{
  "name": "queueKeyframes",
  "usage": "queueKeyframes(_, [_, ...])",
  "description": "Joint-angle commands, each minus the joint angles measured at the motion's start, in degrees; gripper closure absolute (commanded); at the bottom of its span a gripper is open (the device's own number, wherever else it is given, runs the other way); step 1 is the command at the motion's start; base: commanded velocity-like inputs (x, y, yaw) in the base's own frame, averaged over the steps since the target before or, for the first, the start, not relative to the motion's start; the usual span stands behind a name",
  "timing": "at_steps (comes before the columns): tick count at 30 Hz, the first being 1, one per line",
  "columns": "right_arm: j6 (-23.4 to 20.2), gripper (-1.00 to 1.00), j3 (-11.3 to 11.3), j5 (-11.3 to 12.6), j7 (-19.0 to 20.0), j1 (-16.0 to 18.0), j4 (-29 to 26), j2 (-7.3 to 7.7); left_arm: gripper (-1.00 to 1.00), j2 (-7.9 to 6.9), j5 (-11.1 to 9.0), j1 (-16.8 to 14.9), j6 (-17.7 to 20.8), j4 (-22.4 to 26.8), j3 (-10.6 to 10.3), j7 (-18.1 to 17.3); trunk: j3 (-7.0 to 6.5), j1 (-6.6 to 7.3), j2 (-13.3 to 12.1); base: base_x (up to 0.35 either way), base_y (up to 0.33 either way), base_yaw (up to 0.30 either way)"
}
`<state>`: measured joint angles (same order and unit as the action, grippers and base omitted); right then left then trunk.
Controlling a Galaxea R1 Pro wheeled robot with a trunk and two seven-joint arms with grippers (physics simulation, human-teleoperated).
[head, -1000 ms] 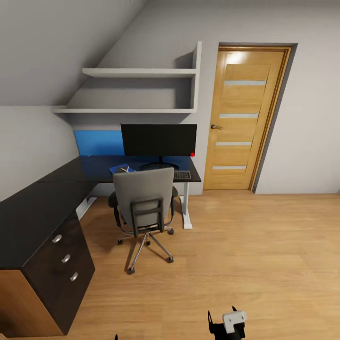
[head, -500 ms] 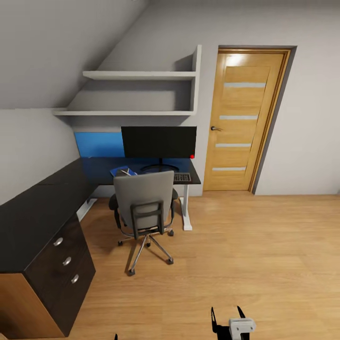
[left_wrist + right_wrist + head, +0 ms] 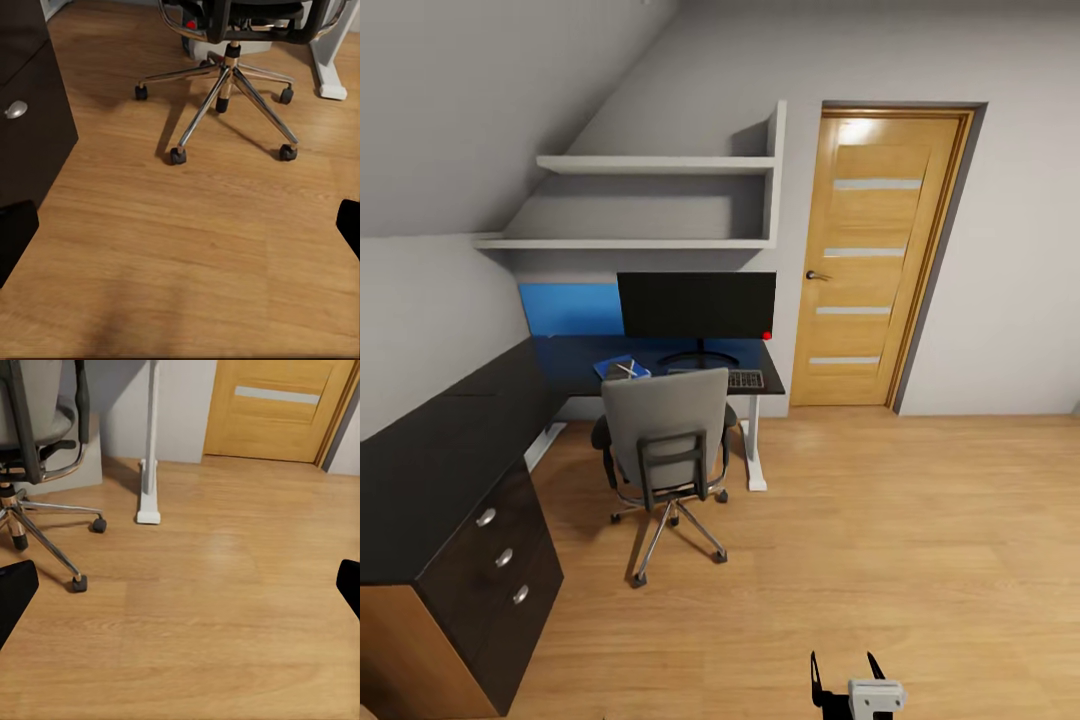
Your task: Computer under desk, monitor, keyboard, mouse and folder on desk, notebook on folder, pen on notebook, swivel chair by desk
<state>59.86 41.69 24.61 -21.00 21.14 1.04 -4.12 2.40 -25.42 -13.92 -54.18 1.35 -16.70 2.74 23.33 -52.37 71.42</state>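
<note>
At the bottom edge of the head view, right of centre, the right gripper point(image 3: 847, 672) shows two thin black pointed fingers above a small white boxy housing with a dark round detail on its face. In both wrist views, black finger tips point(image 3: 15, 236) point(image 3: 16, 591) cut into the lower corners of the frame.

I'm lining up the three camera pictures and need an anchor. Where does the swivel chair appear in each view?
Head view: the swivel chair stands left of centre, its back toward the camera, pulled up to the desk.
Left wrist view: its silver wheeled base and the seat's underside show near the upper edge.
Right wrist view: its seat, back frame and some wheels show at the picture's left side.
Shared landmark: the desk's white leg.
</note>
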Motion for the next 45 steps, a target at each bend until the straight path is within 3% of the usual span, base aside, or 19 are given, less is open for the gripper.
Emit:
queueKeyframes(1, [0.14,-1.0,0.49,0.23,-0.31,0.03,0.07,-0.03,-1.0,-0.02,-0.24,0.05,-0.15,-0.03,-0.48,0.3,-0.12,0.23,-0.38,0.0,0.0,0.0])
queueKeyframes(8, [0.09,-1.0,0.51,0.31,0.0,-0.03,-0.04,0.07,-1.0,-0.35,-0.24,0.32,0.33,-0.03,-0.46,0.33,-0.84,1.11,-1.98,0.0,0.0,0.0])
queueKeyframes(20, [-0.09,-1.0,0.56,0.16,0.13,-0.04,-0.12,0.64,-1.0,-0.71,-0.13,0.38,9.1,0.04,-0.56,0.22,-0.84,1.11,-1.98,0.0,0.0,0.0])
queueKeyframes(31, [-7.13,-1.0,0.63,0.03,1.08,-0.04,0.02,0.84,-1.0,-0.96,-0.15,0.39,10.94,0.04,-0.61,0.38,-0.84,1.11,-1.98,0.0,0.0,0.0])
queueKeyframes(37, [-7.82,-1.0,0.58,0.26,1.19,-1.09,0.23,3.94,-1.0,-2.2,-0.14,0.46,11.13,-0.02,-0.68,0.21,-0.84,1.11,-1.98,0.0,0.0,0.0])
queueKeyframes(45, [-3.93,-1.0,0.58,0.35,1.3,-6.82,0.28,5.16,-1.0,-2.92,-0.15,3.17,10.77,-0.03,-0.69,0.24,-0.84,1.11,-1.98,0.0,0.0,0.0])
